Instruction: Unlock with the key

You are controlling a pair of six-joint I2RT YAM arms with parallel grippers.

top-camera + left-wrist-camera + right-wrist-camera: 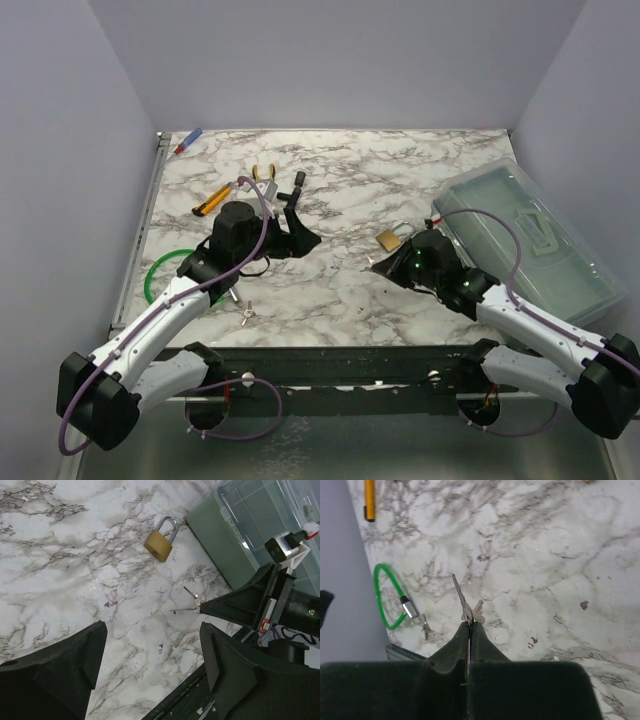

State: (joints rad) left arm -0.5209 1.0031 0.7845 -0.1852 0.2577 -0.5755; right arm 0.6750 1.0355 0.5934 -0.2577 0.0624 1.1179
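The right gripper [468, 626] is pinched shut on the key [461, 599], the padlock [161, 540] lies flat beside the plastic box [530, 240] by the right edge of the bench [340, 170], and the left gripper [152, 670] hangs wide open left of the middle.

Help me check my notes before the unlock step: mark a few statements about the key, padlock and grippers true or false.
1. The right gripper is shut on the key. True.
2. The padlock sits inside the clear box. False: it lies on the marble table, beside the box.
3. The left gripper is open and holds nothing. True.
4. The key is already in the padlock. False: the two are apart.
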